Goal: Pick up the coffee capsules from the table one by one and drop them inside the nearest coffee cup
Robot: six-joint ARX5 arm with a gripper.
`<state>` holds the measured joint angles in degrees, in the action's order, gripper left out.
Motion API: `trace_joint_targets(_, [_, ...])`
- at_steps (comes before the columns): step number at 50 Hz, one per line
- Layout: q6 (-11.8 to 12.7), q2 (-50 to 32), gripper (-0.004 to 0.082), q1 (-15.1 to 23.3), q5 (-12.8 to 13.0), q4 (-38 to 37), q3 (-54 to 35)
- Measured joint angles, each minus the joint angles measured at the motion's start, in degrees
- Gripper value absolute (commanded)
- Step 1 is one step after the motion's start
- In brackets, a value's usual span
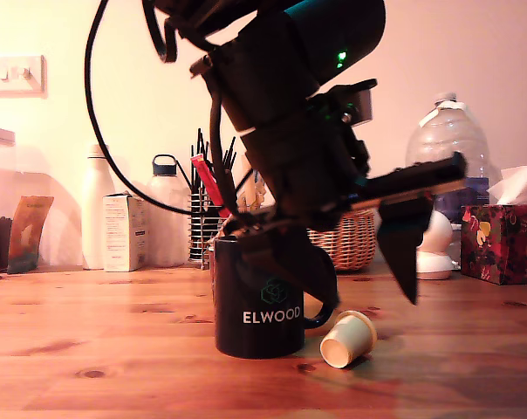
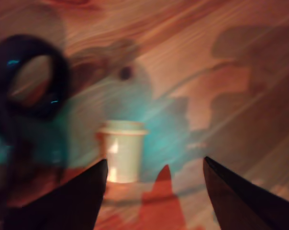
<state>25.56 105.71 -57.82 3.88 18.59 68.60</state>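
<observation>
Your exterior view sits low, almost level with the table (image 1: 89, 349), and looks straight across it toward a cream wall, close enough that the arm fills the upper frame and is cut off at the top. Your wrist view rides just behind the gripper (image 2: 154, 165) and looks steeply down onto the planks from close range, blurred. Both views share the same patch of wood: the coffee cup (image 1: 259, 297) handle and the capsule (image 2: 121, 151) lying beside it.

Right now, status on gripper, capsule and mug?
Gripper open, empty, above table. Capsule on its side beside mug, by the handle. Nothing between the fingers and capsule.
</observation>
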Motion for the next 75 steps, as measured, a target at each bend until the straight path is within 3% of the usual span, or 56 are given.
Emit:
trace_joint_targets(17, [0.0, 3.1, 0.0571, 0.3, -1.9, 2.4, 2.8])
trace_joint_targets(46, [0.0, 3.2, 0.0568, 0.4, 0.8, 3.8, 3.1])
trace_joint_targets(53, [0.0, 3.3, 0.0568, -0.7, 2.0, 5.5, 3.2])
trace_joint_targets(71, [0.0, 3.7, 0.0566, -4.7, 9.7, 6.7, 6.4])
trace_joint_targets(75, [0.2, 3.7, 0.0565, -5.2, 10.4, 6.8, 6.4])
